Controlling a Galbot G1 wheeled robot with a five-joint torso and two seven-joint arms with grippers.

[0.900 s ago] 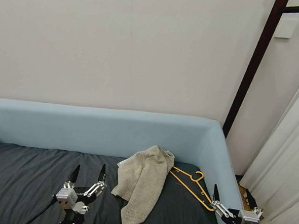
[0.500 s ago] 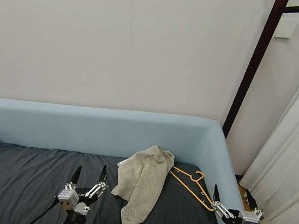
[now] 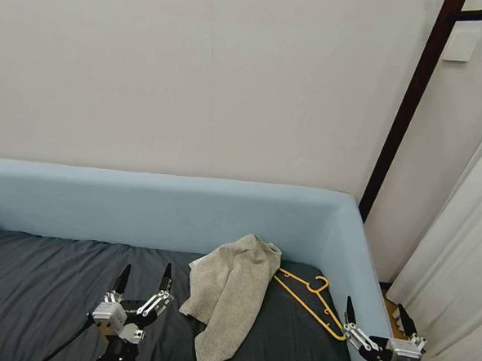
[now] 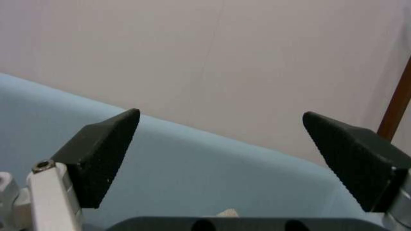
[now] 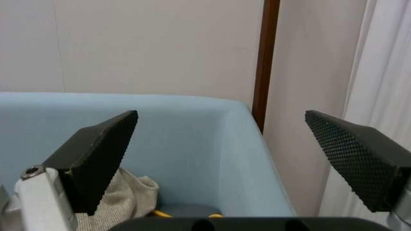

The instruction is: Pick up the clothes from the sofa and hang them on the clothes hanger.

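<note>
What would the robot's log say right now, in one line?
left claw: open, over sofa | right claw: open, at sofa's right end | sweater: on sofa, hanger alongside | nothing held

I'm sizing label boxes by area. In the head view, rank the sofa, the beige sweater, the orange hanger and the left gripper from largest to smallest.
1. sofa
2. beige sweater
3. left gripper
4. orange hanger

No text, label, brand, number or sign can be read in any view. Surfaces checked: grey sweater (image 3: 232, 299), orange hanger (image 3: 310, 289), blue sofa (image 3: 165, 209) and white wall plate (image 3: 460, 45). All show plain, unmarked faces.
</note>
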